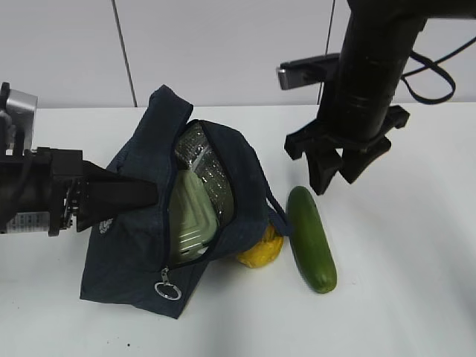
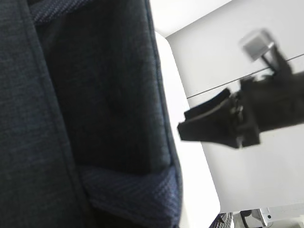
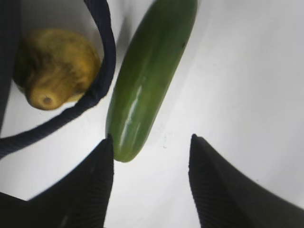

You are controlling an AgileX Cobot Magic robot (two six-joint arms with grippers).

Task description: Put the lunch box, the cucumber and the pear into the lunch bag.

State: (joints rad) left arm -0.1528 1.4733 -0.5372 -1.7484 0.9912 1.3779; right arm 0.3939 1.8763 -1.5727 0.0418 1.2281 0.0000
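The navy lunch bag (image 1: 134, 245) lies open on the white table, and its fabric fills the left half of the left wrist view (image 2: 71, 114). The sage-green lunch box (image 1: 192, 214) sits inside it against the silver lining (image 1: 202, 160). My left gripper (image 1: 145, 195) is shut on the bag's left edge; its jaws are hidden in the left wrist view. The yellow pear (image 1: 260, 251) (image 3: 57, 66) lies just outside the bag, inside a handle loop (image 3: 107, 61). The cucumber (image 1: 311, 238) (image 3: 152, 71) lies to its right. My right gripper (image 1: 335, 175) (image 3: 151, 142) is open and empty above the cucumber's far end.
The zipper's metal ring pull (image 1: 167, 290) hangs at the bag's near corner. A grey wall runs behind the table. My right arm (image 2: 237, 118) shows in the left wrist view past the bag's edge. Bare table (image 1: 401, 260) lies right of the cucumber.
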